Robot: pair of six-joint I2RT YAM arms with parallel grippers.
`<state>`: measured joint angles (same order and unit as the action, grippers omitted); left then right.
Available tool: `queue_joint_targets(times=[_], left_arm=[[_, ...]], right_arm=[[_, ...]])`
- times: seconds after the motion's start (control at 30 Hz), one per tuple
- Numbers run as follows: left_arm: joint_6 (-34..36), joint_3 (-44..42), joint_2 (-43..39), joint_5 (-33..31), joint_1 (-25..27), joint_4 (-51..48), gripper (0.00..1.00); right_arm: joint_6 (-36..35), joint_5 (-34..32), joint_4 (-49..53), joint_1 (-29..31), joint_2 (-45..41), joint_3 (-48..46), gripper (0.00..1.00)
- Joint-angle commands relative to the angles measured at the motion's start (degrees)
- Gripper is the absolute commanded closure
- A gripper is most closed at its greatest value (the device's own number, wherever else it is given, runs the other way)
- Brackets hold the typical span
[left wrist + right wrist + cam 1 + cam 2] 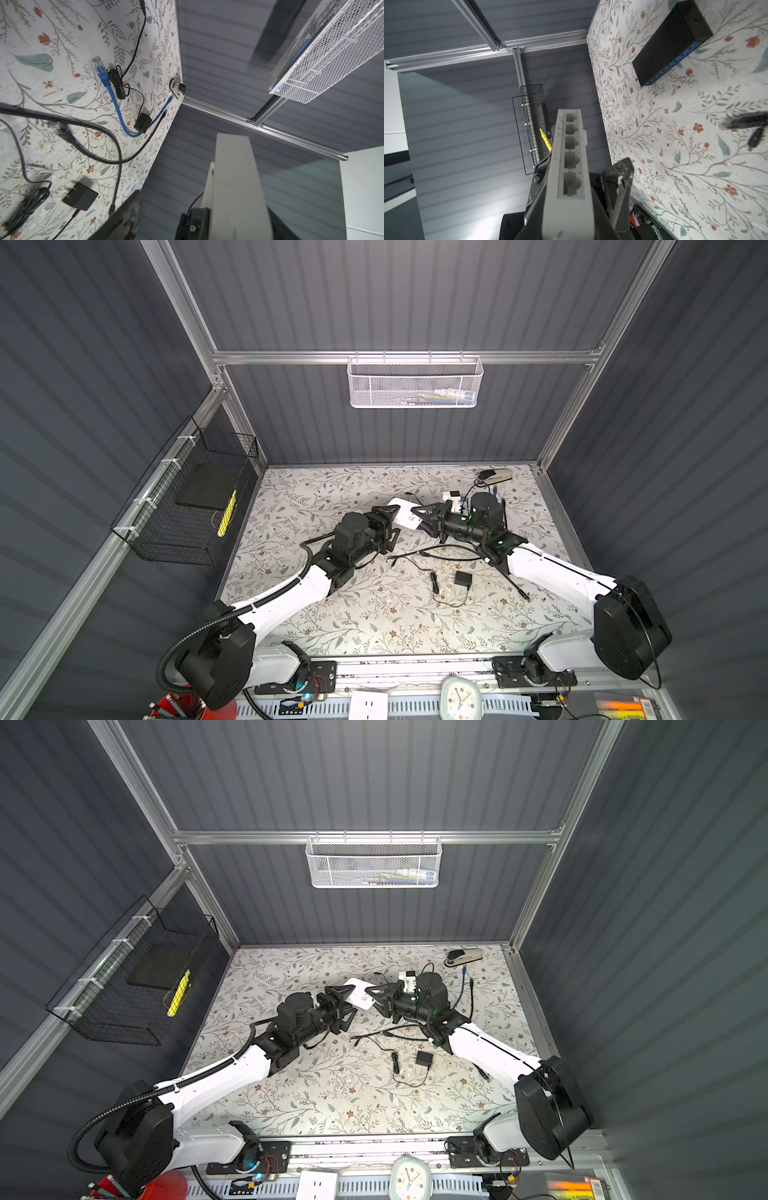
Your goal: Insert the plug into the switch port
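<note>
Nearest the camera head, a pale clock [460, 699] is sitting on the front rail between the two arm bases. Beyond it, on the floral table [332, 614], a black power adapter [462, 578] is lying with its thin lead looped beside it, well apart from both grippers. The black Ethernet plug [62, 129] is lying loose on the table, in neither gripper and apart from the switch.

Over the middle of the table, the right gripper [419, 520] is pinching the white switch [402, 511] and holding it clear of the table. In the right wrist view its fingers [618, 182] are standing on either side of the casing, and the row of five ports [572, 155] is facing the camera. The left gripper [395, 522] is reaching in from the opposite side with its fingers spread about the switch's other end. In the left wrist view one finger [122, 218] is standing clearly apart from the white casing.

The right wrist view is also showing a black switch [672, 41] with a blue front, resting flat on the table.

Farther back, a blue Ethernet cable [116, 104] is curving across the table, its clear plug lying free. A stapler [494, 477] is sitting in the far right corner. A black wire basket [187, 497] is hanging on the left wall, and a white mesh basket [413, 383] is hanging from the rail on the back wall.
</note>
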<state>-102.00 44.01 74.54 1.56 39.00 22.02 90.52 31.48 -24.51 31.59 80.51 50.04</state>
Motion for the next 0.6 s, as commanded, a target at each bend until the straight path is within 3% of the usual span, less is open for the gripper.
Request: queue_joint_targets(times=[0.0,0.07,0.3,0.4,0.43,0.47,0.5,0.57], left_arm=[[-1.1,2.1,0.4,-2.3,0.4,2.7,0.33],[-1.8,2.2,0.7,-2.9,0.5,3.9,0.39],[-4.7,3.4,3.2,-3.4,0.7,8.3,0.74],[-5.9,3.3,3.4,-3.6,0.7,9.4,0.90],[-6.4,3.1,3.3,-4.0,0.7,10.0,0.93],[-6.8,2.8,3.0,-4.3,0.7,10.5,0.94],[-7.2,2.7,2.7,-5.0,0.7,10.5,0.96],[-7.8,2.2,1.8,-6.2,0.5,11.2,0.99]], right_arm=[[2.0,0.4,-4.8,0.4,0.1,0.9,0.85],[2.4,0.2,-4.8,0.9,0.3,1.1,0.83],[3.8,-0.6,-5.9,2.0,1.1,0.8,0.79],[3.1,-0.7,-5.5,2.0,0.8,1.2,0.73],[2.4,-0.7,-5.1,2.1,0.5,1.3,0.67],[1.8,-0.8,-4.5,2.0,0.0,1.2,0.54],[0.8,-1.1,-3.7,1.9,-0.8,1.0,0.03],[-1.2,-1.0,-2.3,1.3,-2.6,0.2,0.01]])
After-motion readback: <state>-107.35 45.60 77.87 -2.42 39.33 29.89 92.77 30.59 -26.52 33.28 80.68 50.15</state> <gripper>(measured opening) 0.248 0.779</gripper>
